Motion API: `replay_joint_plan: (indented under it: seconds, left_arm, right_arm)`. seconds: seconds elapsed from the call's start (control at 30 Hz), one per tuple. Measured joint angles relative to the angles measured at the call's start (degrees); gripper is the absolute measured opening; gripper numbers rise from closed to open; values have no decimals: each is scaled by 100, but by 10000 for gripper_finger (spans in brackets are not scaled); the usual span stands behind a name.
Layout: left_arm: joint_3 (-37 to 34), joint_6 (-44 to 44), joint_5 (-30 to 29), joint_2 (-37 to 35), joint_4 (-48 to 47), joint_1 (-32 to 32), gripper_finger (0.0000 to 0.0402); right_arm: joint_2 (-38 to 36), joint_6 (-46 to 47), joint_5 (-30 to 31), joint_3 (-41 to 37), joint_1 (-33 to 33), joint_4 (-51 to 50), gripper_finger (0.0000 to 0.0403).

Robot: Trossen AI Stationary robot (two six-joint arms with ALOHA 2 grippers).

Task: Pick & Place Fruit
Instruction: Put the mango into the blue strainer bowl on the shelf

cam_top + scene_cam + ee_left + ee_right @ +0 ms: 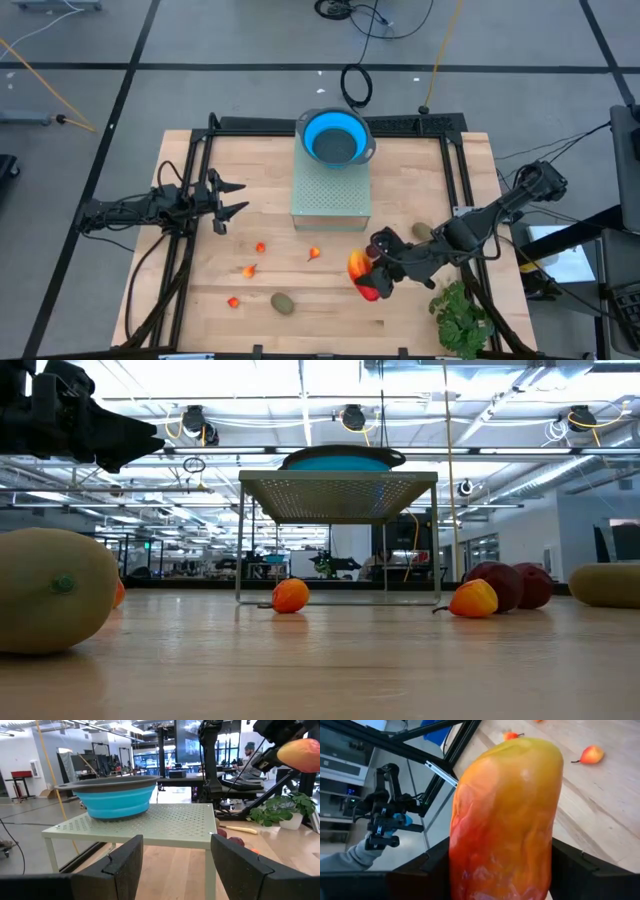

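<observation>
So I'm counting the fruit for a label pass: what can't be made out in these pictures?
- High view: the right claw and the orange-red oblong fruit it holds cover the table beneath; any fruit there is hidden.
- Low view: the brownish-green oval up close blocks what lies behind it.
- Right wrist view: the oblong fruit fills the picture.
- All views: inside of the blue bowl cannot be fully checked.

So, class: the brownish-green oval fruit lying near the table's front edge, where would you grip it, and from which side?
Grip the oval fruit across its narrow middle, coming straight down from above. It lies flat on the table with open space around it, so fingers can probably straddle its short width.
</observation>
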Motion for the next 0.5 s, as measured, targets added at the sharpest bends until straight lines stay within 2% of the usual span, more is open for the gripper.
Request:
replay_joint_plan:
  seconds: [0.13, 0.5]
  left_arm:
    - [-2, 0, 0, 0, -2, 0, 234]
    - [-1, 0, -2, -1, -2, -1, 234]
  right_arm:
    - [1, -442, 273, 0, 2, 271, 228]
    - [0, -3322, 1878, 2, -55, 792, 230]
